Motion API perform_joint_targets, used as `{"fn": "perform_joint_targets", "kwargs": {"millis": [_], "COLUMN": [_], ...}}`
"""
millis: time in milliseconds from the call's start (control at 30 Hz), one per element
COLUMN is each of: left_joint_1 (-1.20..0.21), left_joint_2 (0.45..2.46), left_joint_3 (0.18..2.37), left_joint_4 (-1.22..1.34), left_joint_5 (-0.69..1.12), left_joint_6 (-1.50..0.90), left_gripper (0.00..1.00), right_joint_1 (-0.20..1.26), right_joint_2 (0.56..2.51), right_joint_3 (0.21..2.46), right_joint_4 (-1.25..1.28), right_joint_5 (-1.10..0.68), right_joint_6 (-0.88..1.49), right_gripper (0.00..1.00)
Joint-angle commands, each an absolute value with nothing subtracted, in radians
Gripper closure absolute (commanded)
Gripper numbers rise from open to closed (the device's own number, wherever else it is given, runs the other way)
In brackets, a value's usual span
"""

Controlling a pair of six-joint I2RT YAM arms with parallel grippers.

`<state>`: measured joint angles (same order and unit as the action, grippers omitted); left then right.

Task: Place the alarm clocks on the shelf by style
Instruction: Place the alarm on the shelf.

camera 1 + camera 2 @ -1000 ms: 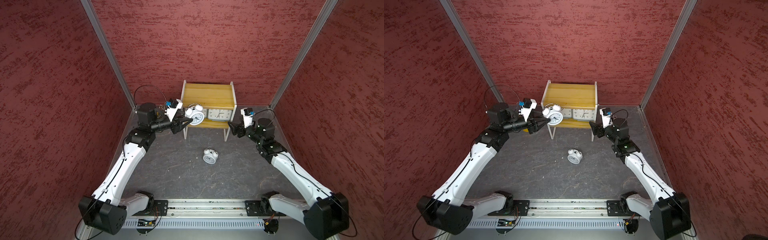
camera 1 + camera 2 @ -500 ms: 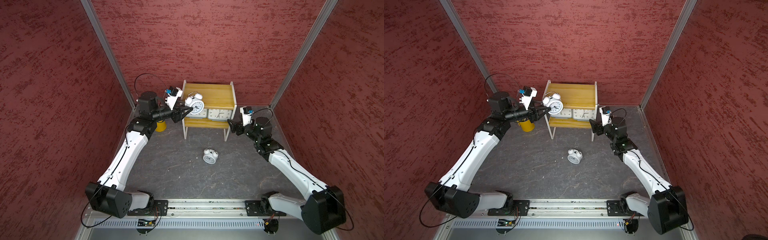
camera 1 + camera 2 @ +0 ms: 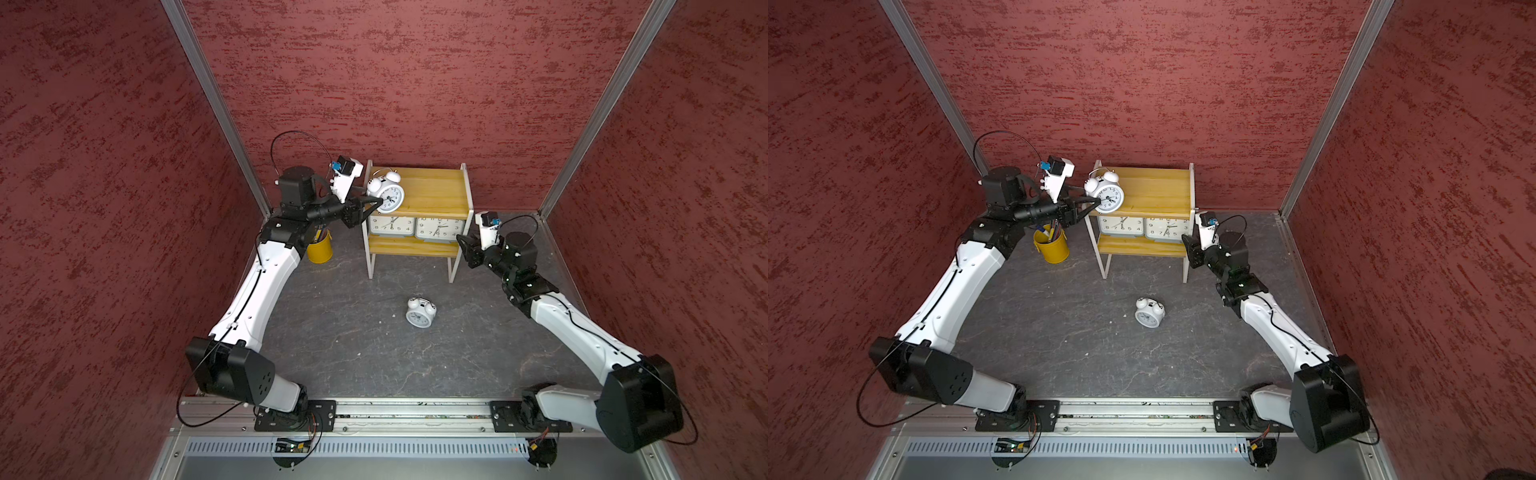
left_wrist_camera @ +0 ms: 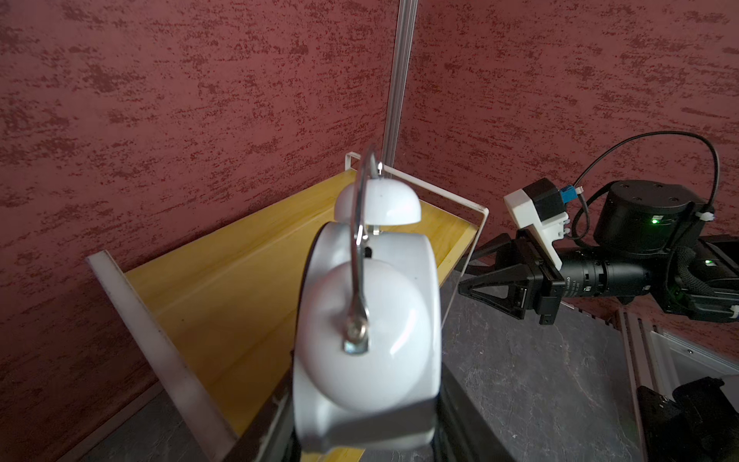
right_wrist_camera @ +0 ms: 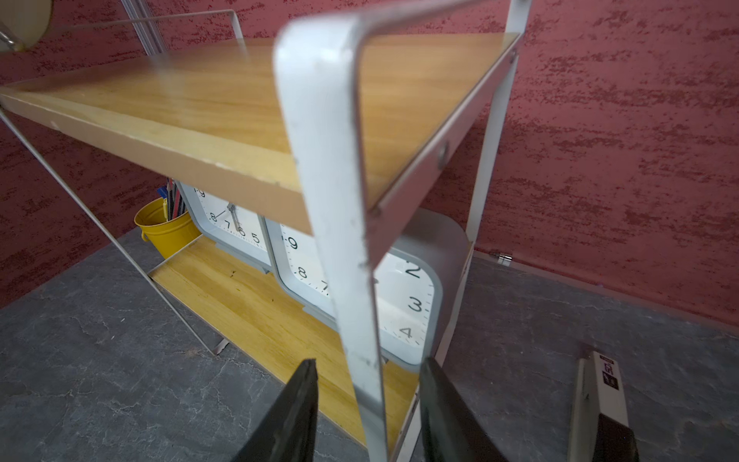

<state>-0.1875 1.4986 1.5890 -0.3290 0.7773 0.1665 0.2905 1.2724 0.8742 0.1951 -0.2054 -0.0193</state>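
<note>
White clock (image 3: pixel 388 194) clamped in left tool (image 3: pixel 379 200), shelf (image 3: pixel 434 195) edge | right tool (image 3: pixel 460 242) parted astride post (image 5: pixel 352 240)

A yellow bucket (image 3: pixel 1054 251) holding coloured pens (image 3: pixel 1051 229) stands upright on the dark grey, marbled tabletop (image 3: pixel 353 340) near its back left corner. Mottled red walls (image 3: pixel 415 83) with aluminium corner posts (image 3: pixel 215 104) enclose it.

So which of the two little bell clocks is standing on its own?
The bell clock on the floor in front of the shelf: it stands upright, dial to the front. Its twin is held in the left gripper up at the shelf's top.
</note>
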Motion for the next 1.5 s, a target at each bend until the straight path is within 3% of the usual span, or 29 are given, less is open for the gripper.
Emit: {"fn": "perform_joint_targets", "kwargs": {"millis": [0,333,767,967,1167,1467], "left_joint_1": [-0.179,-0.171,-0.169,-0.17,-0.17,-0.17], "left_joint_2": [1.517,1.568,1.628,1.65,1.67,1.672], "left_joint_3": [1.644,1.679,1.734,1.752,1.769,1.778], "left_joint_4": [-0.308,-0.33,-0.38,-0.387,-0.405,-0.376], "left_joint_5": [0.795,0.8,0.809,0.82,0.811,0.781], "left_joint_6": [0.184,0.201,0.225,0.229,0.226,0.211], "left_gripper": [0.8,0.78,0.75,0.69,0.56,0.21], "right_joint_1": [0.287,0.287,0.288,0.288,0.288,0.287], "right_joint_2": [1.283,1.297,1.302,1.308,1.311,1.302], "right_joint_3": [0.914,0.917,0.922,0.922,0.923,0.91], "right_joint_4": [0.245,0.247,0.224,0.218,0.216,0.216], "right_joint_5": [-0.233,-0.252,-0.27,-0.273,-0.275,-0.267], "right_joint_6": [-0.027,-0.042,-0.045,-0.042,-0.042,-0.04], "right_gripper": [0.64,0.8,0.78,0.78,0.77,0.76]}}
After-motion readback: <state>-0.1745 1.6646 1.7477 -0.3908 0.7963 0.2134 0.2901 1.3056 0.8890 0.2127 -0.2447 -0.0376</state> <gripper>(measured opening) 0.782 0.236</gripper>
